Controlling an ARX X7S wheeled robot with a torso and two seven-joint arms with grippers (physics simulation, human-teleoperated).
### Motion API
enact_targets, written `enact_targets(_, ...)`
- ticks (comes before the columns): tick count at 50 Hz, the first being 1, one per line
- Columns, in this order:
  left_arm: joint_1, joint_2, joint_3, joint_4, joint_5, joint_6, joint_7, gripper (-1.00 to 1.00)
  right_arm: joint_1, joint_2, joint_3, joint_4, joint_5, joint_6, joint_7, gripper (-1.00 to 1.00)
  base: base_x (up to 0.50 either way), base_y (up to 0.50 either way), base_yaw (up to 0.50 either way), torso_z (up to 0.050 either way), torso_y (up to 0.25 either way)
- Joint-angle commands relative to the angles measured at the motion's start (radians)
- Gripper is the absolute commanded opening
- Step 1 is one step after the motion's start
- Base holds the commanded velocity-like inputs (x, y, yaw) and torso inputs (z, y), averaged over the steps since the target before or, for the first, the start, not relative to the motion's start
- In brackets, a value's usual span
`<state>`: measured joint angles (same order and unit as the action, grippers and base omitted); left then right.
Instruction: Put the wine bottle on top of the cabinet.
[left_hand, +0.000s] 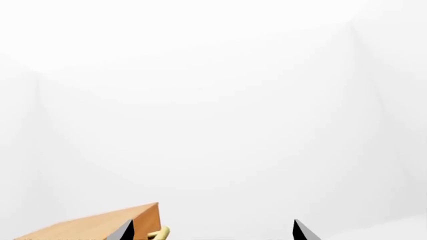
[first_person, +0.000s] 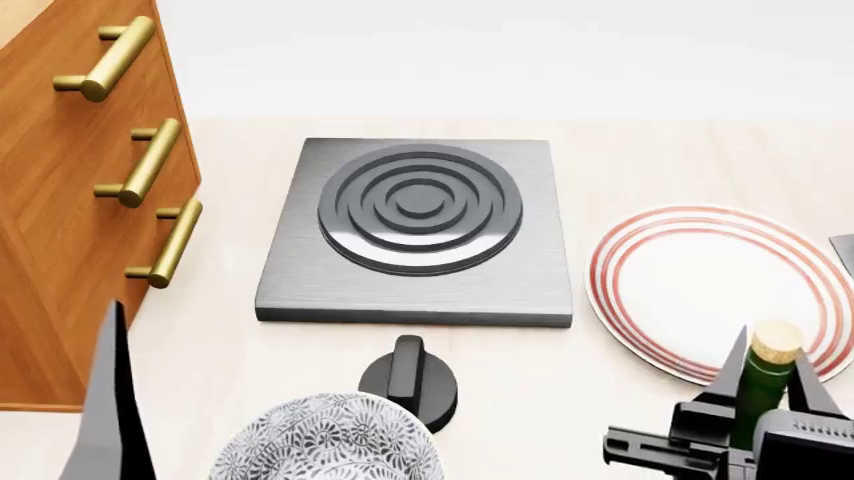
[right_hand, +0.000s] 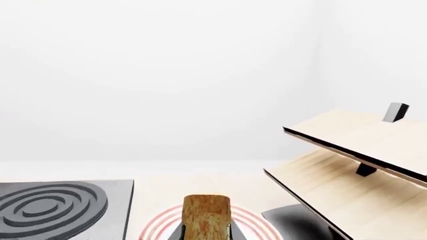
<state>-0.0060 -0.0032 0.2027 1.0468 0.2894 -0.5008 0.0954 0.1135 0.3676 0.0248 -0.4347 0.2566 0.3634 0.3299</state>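
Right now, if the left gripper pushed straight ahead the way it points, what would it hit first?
Nothing close: the left gripper faces bare white wall. The cabinet sits off to one side, probably clear, though depth is unclear.

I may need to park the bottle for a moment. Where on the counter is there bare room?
Bare counter lies between the cabinet and the hob, and behind the hob. The striped plate is empty too. It is crowded near the knob and patterned bowl.
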Motion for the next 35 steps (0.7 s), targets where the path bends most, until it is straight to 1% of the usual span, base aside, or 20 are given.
enact_targets(1,0.002,-0.004,0.005,-0.001,-0.001,-0.012,0.004,1.0,0.029,0.03,0.005,-0.03,-0.005,0.063,0.002,-1.0,0.0,0.0,0.0,0.0,0.0)
enact_targets(7,0.003,-0.012,0.016,-0.002,0.002,-0.023,0.005,1.0,0.076,0.061,0.0,-0.066,0.01,0.132,-0.007,-1.0,0.0,0.0,0.0,0.0,0.0)
enact_targets(12,0.005,-0.02,0.033,-0.005,0.007,-0.033,-0.001,1.0,0.141,0.09,0.004,-0.1,0.042,0.21,-0.022,-1.0,0.0,0.0,0.0,0.0,0.0)
enact_targets(13,0.006,-0.023,0.037,-0.006,0.008,-0.035,-0.004,1.0,0.164,0.098,0.005,-0.119,0.06,0.247,-0.027,-1.0,0.0,0.0,0.0,0.0,0.0)
enact_targets(17,0.002,-0.025,0.033,-0.004,0.006,-0.042,-0.004,1.0,0.195,0.111,0.009,-0.131,0.086,0.283,-0.041,-1.0,0.0,0.0,0.0,0.0,0.0)
enact_targets(26,0.003,-0.024,0.035,-0.004,0.01,-0.043,-0.005,1.0,0.219,0.081,0.04,-0.13,0.177,0.301,-0.076,-1.0,0.0,0.0,0.0,0.0,0.0)
enact_targets(32,0.003,-0.028,0.037,-0.005,0.008,-0.046,-0.009,1.0,0.262,0.084,0.02,-0.147,0.216,0.339,-0.099,-1.0,0.0,0.0,0.0,0.0,0.002)
enact_targets(35,0.006,-0.034,0.037,-0.011,0.002,-0.046,-0.011,1.0,0.301,0.072,0.01,-0.157,0.282,0.37,-0.135,-1.0,0.0,0.0,0.0,0.0,0.0)
